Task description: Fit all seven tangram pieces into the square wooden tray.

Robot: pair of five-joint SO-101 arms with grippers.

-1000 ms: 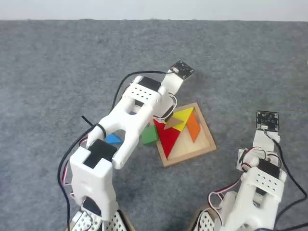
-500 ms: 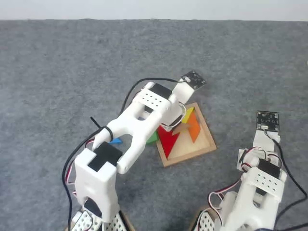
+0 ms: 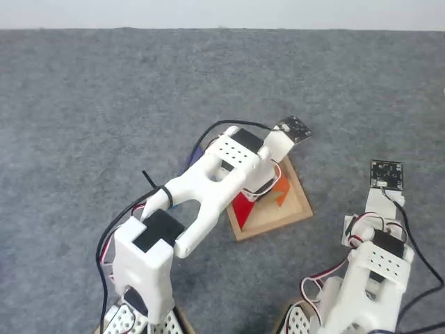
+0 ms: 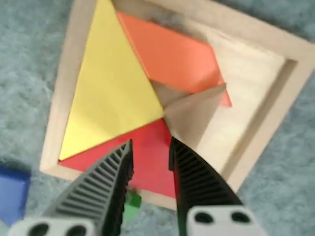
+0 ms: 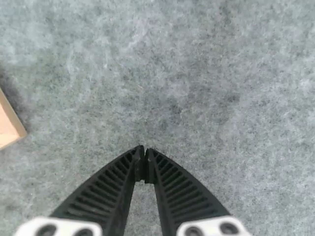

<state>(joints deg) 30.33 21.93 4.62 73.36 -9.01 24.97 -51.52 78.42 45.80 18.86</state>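
The square wooden tray (image 4: 261, 132) holds a yellow triangle (image 4: 108, 93), an orange parallelogram (image 4: 172, 59), a red triangle (image 4: 147, 164) and a pale wood-coloured triangle (image 4: 194, 118). My left gripper (image 4: 150, 145) hangs open just above the red triangle, with nothing between its fingers. In the high view the left arm (image 3: 222, 181) lies across the tray (image 3: 295, 209) and hides most of it; red (image 3: 240, 207) and orange (image 3: 280, 188) show. A blue piece (image 4: 12, 191) and a green piece (image 4: 132, 202) lie on the carpet outside the tray. My right gripper (image 5: 144, 150) is shut over bare carpet.
Grey carpet covers the whole table. A purple sliver (image 3: 196, 154) shows beside the left arm. The right arm (image 3: 375, 257) stands at the front right, apart from the tray; a tray corner (image 5: 7, 128) shows in its wrist view.
The left arm has swung right, over the tray, and now hides the yellow, green and blue pieces in the high view. The right arm has not moved.
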